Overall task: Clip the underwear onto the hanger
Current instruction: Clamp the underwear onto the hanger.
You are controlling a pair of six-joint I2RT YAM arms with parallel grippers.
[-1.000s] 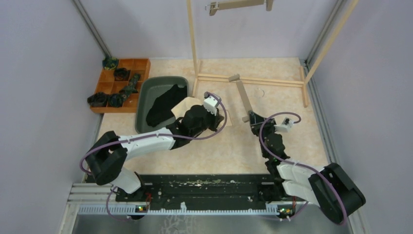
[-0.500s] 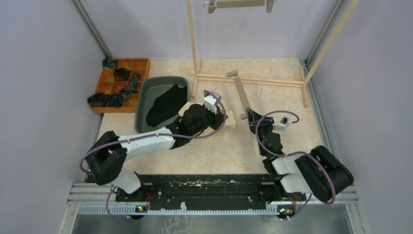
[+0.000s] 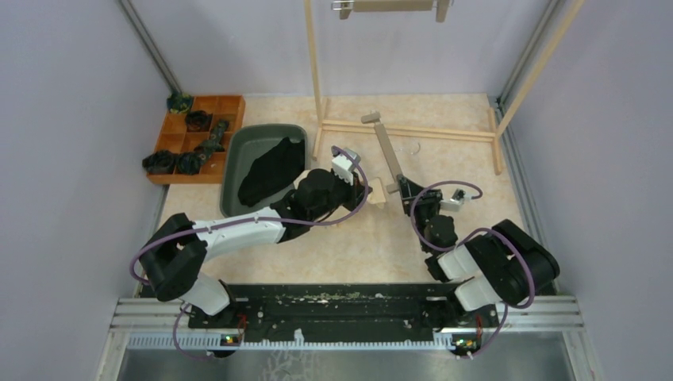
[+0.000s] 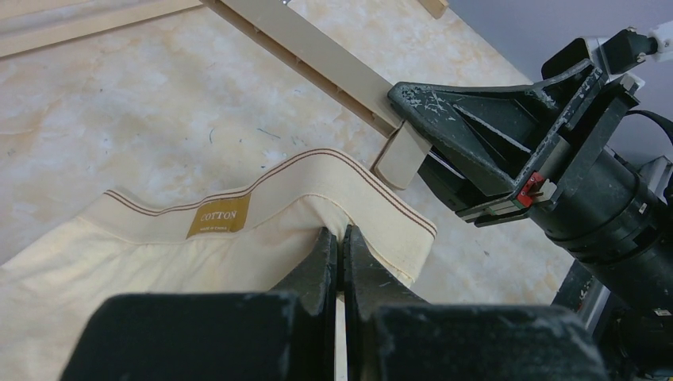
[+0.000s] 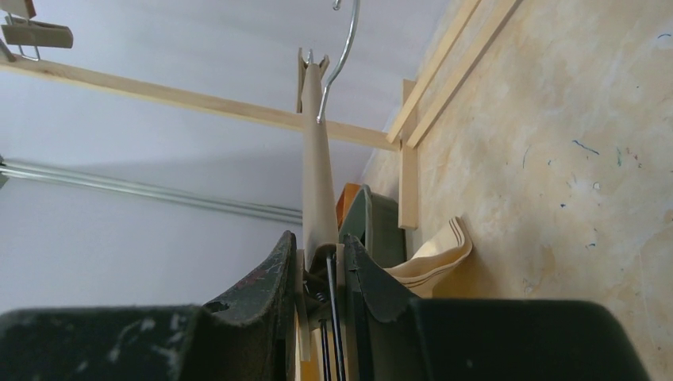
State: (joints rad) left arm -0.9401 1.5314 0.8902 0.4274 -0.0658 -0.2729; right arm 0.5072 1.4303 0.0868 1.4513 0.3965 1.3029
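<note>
The fingers of the left gripper are pressed together on a fold of the pale cream-yellow cotton boxer shorts, just below the striped waistband. The fingers of the right gripper are clamped on one clip end of the light wooden clip hanger. That clip is seen just beside the waistband's edge; contact cannot be told. The plain black boxer shorts are draped in the grey-green plastic tub further left.
</note>
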